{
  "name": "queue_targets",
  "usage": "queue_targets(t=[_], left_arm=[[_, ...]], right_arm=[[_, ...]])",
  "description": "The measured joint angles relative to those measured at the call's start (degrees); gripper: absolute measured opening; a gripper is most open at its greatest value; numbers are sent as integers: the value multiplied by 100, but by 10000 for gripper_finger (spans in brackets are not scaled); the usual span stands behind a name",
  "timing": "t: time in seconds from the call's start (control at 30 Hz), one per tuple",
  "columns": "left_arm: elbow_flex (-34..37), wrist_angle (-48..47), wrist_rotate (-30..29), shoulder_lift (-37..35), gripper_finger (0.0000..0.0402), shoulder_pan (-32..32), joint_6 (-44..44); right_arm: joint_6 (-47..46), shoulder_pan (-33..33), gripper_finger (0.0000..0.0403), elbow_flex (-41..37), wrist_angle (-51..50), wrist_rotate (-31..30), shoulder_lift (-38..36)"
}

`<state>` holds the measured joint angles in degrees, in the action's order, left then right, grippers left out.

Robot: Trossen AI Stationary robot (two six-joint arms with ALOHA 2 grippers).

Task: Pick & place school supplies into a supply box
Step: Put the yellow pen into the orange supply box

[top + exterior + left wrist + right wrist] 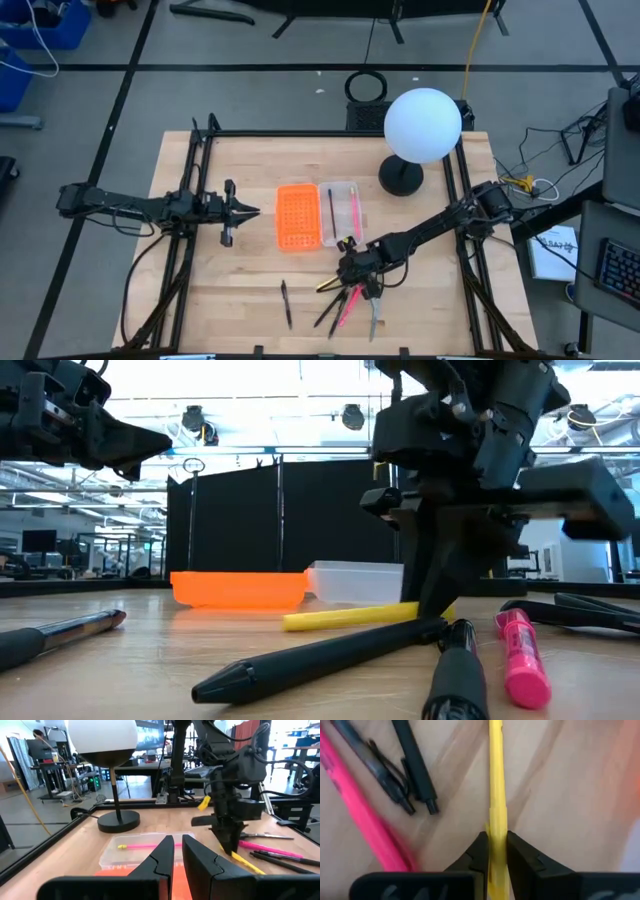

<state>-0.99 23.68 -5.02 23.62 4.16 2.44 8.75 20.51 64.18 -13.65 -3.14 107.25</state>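
From above we see the whole table (250, 300): the supply box (318, 213) lies open at its middle, orange half toward nine o'clock, clear half toward three, with a black pen (330, 208) and a pink pencil (353, 208) inside the clear half. That view hides the grip itself. The right wrist view supplies it: the right pincer (494, 851) is pressed onto a yellow pen (496, 780), one finger against each side, the pen running straight away between them. The low view adds that the yellow pen (350, 617) lies flat on the wood, with the dark fingers standing on it.

In the overhead view the yellow pen (329, 284) shows at the right pincer (349, 273), at about five o'clock from the box, its long axis slanting from eight toward two o'clock. Just beside it, toward six o'clock, lie a pink pen (347, 305), two black pens (330, 308) and the scissors (373, 315); another black pen (286, 303) lies apart, toward seven o'clock.

The left pincer (250, 211) hangs at nine o'clock from the box, fingers (162, 857) nearly together, holding nothing.
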Motion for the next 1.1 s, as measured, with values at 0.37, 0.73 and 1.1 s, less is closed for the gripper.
queue_targets(t=[0.37,0.73,1.1], left_arm=[[0,2,0,0,47,2,2],[0,9,-20,0,47,0,37],[0,9,-66,0,47,0,646]], right_arm=[[-99,-32,36,742,-852,20,-426],[1293,-972,36,2814,-3941,2,-444],[3669,-2333,39,3490,-4802,-430,-417]])
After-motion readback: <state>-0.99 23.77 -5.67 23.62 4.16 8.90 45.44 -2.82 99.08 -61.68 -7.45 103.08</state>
